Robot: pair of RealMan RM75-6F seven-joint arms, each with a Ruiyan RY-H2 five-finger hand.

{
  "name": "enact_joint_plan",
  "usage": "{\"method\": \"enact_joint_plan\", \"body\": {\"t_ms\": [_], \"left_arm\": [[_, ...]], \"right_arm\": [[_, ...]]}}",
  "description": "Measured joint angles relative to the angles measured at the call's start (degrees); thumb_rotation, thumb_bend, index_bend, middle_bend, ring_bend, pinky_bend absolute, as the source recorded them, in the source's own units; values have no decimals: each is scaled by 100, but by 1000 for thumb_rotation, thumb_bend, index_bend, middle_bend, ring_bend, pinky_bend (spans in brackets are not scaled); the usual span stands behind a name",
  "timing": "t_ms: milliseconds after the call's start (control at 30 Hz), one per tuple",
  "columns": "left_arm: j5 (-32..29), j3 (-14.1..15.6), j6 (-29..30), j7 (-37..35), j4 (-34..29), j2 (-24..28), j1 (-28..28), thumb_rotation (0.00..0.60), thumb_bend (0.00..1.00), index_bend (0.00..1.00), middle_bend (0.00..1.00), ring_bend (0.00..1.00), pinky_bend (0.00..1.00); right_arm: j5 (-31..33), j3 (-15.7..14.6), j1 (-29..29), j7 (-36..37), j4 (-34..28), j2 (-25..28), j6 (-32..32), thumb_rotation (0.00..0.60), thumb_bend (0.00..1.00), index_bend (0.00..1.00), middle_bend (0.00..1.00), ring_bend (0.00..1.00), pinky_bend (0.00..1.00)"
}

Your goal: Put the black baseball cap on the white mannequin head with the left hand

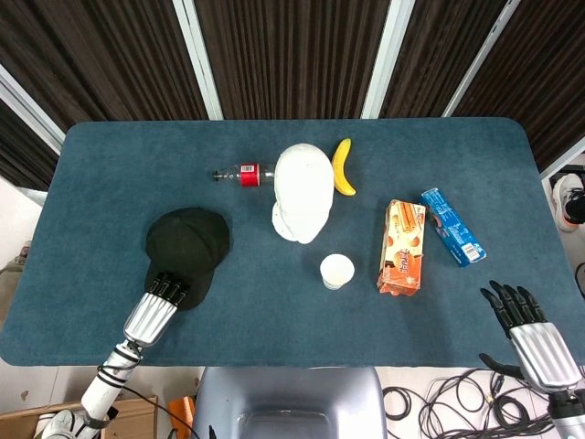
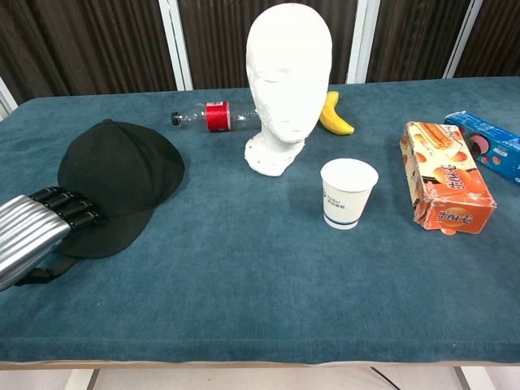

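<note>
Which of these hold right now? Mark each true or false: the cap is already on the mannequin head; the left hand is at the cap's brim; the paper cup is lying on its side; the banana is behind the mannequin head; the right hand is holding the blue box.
1. The cap is on the mannequin head. False: it lies on the table, left of the head.
2. The left hand is at the cap's brim. True: its fingers lie over the brim's near edge.
3. The paper cup lies on its side. False: it stands upright.
4. The banana is behind the mannequin head. True.
5. The right hand holds the blue box. False: it is apart from the box, near the table's edge, fingers spread and empty.
</note>
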Motion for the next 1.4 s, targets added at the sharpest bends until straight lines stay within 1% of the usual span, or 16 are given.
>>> {"method": "enact_joint_plan", "body": {"t_ms": [100, 200, 300, 333, 400, 433, 500, 567, 700, 833, 1033, 1233, 1400], "left_arm": [[20, 10, 77, -79, 576, -281, -36, 600, 330, 359, 369, 273, 289], [11, 6, 127, -200, 884, -507, -67, 600, 330, 392, 397, 302, 313], [-7, -10, 171, -224, 909, -542, -84, 600, 344, 503, 489, 387, 425], [-15, -18, 211, -236, 939, -572, -95, 600, 356, 556, 533, 425, 471], [-36, -36, 333, -287, 1106, -669, -133, 600, 383, 630, 606, 489, 534], [-45, -42, 400, -320, 1195, -712, -154, 600, 400, 664, 644, 525, 571], [-67, -54, 551, -424, 1375, -801, -213, 600, 416, 697, 681, 562, 612], [-110, -78, 655, -487, 1466, -847, -263, 600, 421, 709, 697, 579, 632], [-161, -119, 872, -623, 1510, -854, -316, 600, 473, 723, 719, 602, 668], [-266, -216, 1251, -821, 1555, -840, -399, 600, 512, 729, 727, 609, 670], [-514, -454, 1735, -1078, 1588, -765, -565, 600, 543, 732, 731, 613, 670], [-697, -643, 2310, -1093, 1624, -546, -767, 600, 562, 736, 742, 622, 683], [-882, -853, 2841, -1023, 1586, -192, -1115, 600, 574, 737, 745, 628, 680]], "right_arm": [[2, 1, -28, 56, 28, 16, 54, 600, 76, 0, 0, 0, 0], [2, 2, -34, 68, 36, 19, 62, 600, 76, 0, 0, 0, 0], [0, 1, -29, 83, 49, 21, 52, 600, 76, 0, 0, 0, 0], [0, 2, -27, 87, 51, 21, 50, 600, 76, 0, 0, 0, 0], [3, 6, -26, 102, 53, 25, 51, 600, 76, 0, 0, 0, 0], [4, 6, -25, 106, 53, 27, 50, 600, 76, 0, 0, 0, 0], [3, 6, -21, 112, 53, 28, 41, 600, 76, 0, 0, 0, 0], [-6, 2, -15, 112, 52, 28, 31, 600, 76, 0, 0, 0, 0], [-23, -7, -6, 107, 54, 28, 15, 600, 76, 0, 0, 0, 0], [-33, -17, 2, 91, 43, 29, -9, 600, 76, 0, 0, 0, 0], [-24, -27, 10, 77, 29, 32, -45, 600, 76, 0, 0, 0, 0], [-9, -31, 18, 64, 23, 31, -77, 600, 76, 0, 0, 0, 0], [-2, -28, 21, 57, 9, 32, -84, 600, 76, 0, 0, 0, 0]]}}
